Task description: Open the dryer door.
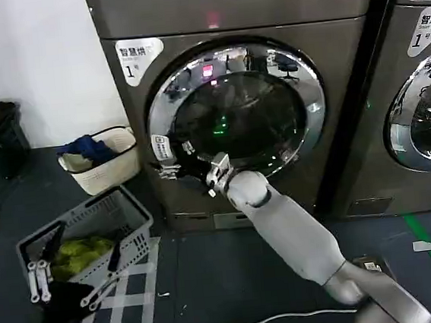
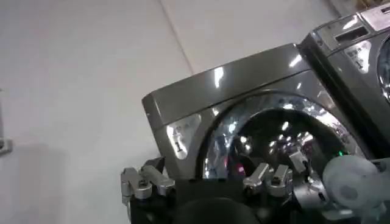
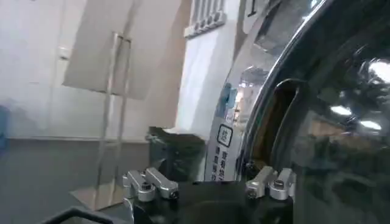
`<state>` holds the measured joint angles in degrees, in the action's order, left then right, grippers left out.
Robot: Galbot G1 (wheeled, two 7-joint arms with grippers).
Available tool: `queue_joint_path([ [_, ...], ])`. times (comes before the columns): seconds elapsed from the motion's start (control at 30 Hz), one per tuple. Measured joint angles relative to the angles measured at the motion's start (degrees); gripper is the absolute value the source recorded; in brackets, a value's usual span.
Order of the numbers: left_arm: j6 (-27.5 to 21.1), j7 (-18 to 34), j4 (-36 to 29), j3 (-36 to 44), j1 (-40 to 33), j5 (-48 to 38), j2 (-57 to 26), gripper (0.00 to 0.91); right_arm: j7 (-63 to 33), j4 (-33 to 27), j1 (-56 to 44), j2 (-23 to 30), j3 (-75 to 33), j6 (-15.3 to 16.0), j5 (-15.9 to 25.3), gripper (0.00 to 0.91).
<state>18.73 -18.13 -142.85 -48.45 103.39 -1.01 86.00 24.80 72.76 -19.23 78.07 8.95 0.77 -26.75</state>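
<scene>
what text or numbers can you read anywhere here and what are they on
"智慧烘" over "1": white label on the dryer front, above the dryer door.
"1" beneath Chinese characters cut off at the edge: label on the neighbouring machine.
Small sticker on the door ring: too small to read.

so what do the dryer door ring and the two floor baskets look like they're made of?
Dryer door: ring looks like polished chrome or chromed plastic, mirror reflections all round; centre looks like dark glass. Grey basket: likely moulded plastic, matte, slotted walls. Cream basket: probably plastic too, woven-look matte wall. The right gripper sits at the ring's left edge.
</scene>
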Motion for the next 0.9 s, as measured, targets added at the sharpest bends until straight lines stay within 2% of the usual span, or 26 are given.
queue_joint_path([
  [0.47, -1.1, -0.7, 4.1, -4.8, -3.0, -6.9, -3.6, 0.907, 8.6, 9.8, -2.7, -8.1, 1.3, -1.0, -8.3, 0.907],
  [0.7, -4.3, -1.7, 7.3, -6.8, -6.2, -12.9, -7.2, 0.907, 11.5, 15.3, -4.2, -13.0, 1.7, -1.0, -12.3, 0.907],
  [0.9, -8.4, -1.7, 10.9, -5.5, -10.9, -17.5, -11.9, 0.907, 14.8, 20.0, -5.9, -17.1, 1.2, -1.0, -16.2, 0.907],
])
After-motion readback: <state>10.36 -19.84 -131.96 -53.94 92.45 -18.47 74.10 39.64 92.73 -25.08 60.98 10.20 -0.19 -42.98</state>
